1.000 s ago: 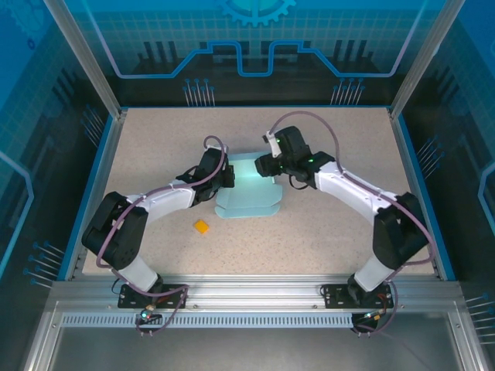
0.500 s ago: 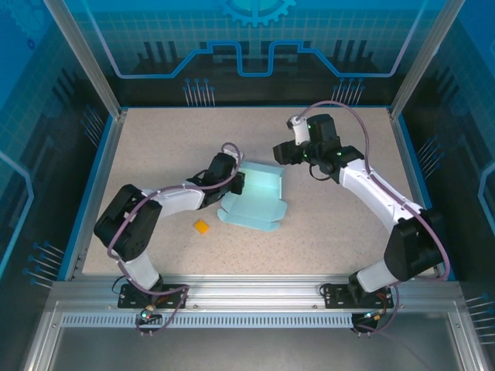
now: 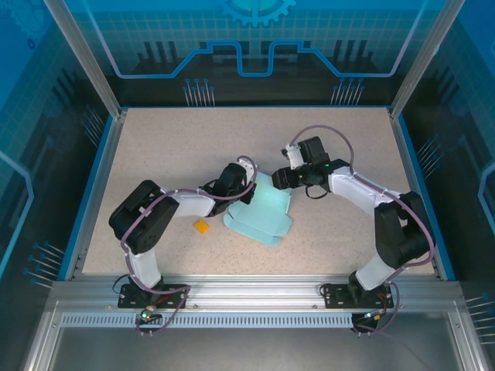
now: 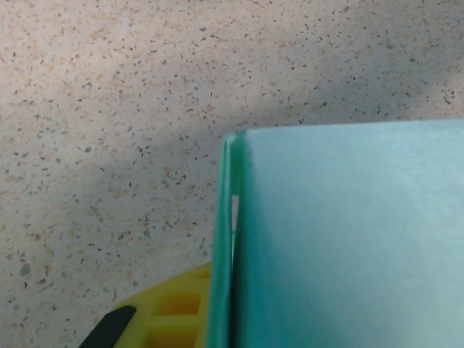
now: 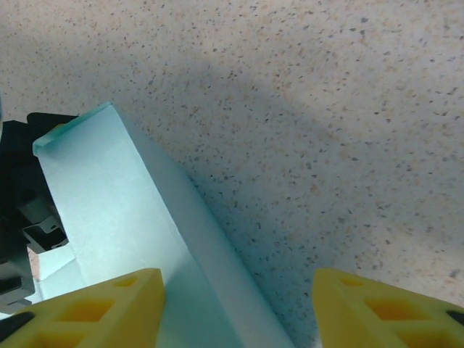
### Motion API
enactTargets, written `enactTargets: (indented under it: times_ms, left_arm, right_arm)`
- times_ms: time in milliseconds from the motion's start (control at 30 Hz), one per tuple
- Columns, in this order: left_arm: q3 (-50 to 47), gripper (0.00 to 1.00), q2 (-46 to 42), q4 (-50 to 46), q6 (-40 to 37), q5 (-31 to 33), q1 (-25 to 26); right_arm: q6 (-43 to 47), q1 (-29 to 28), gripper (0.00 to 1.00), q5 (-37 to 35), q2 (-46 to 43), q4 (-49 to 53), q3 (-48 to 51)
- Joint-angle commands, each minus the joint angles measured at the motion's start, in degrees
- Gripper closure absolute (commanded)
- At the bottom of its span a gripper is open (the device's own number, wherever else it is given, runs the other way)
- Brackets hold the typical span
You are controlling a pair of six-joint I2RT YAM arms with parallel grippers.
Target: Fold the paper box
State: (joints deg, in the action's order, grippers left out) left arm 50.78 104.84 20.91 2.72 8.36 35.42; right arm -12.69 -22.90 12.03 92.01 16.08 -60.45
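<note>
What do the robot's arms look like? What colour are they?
The left arm and right arm have white links, chunky black joints and a looping purplish cable each. Their gripper fingers are yellow with square hollows.

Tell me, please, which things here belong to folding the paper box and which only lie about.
For the job: paper box; left jaws, shut on its edge; right jaws, open beside its raised wall.
Lying about: small orange square on the table, apart from the box.
</note>
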Motion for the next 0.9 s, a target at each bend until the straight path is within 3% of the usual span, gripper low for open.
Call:
enactTargets:
  times_ms: [0, 633, 867]
  left_arm:
    - [-0.56, 1.0, 1.63, 3.34, -0.42, 0.05, 0.5]
    - [1.49, 1.0, 8.35, 0.9, 7.24, 20.49, 1.26]
    - [1.78, 1.0, 7.14, 1.36, 6.71, 14.72, 1.32]
  right_arm:
    - [-0.94, -1.39, 0.44, 0.3, 1.63, -1.32, 1.93]
    - [-3.0, -4.82, 0.52, -1.92, 1.43, -3.51, 7.26]
    - [-1.62, -4.58, 0.49, -3.55, 0.26, -0.96, 3.8]
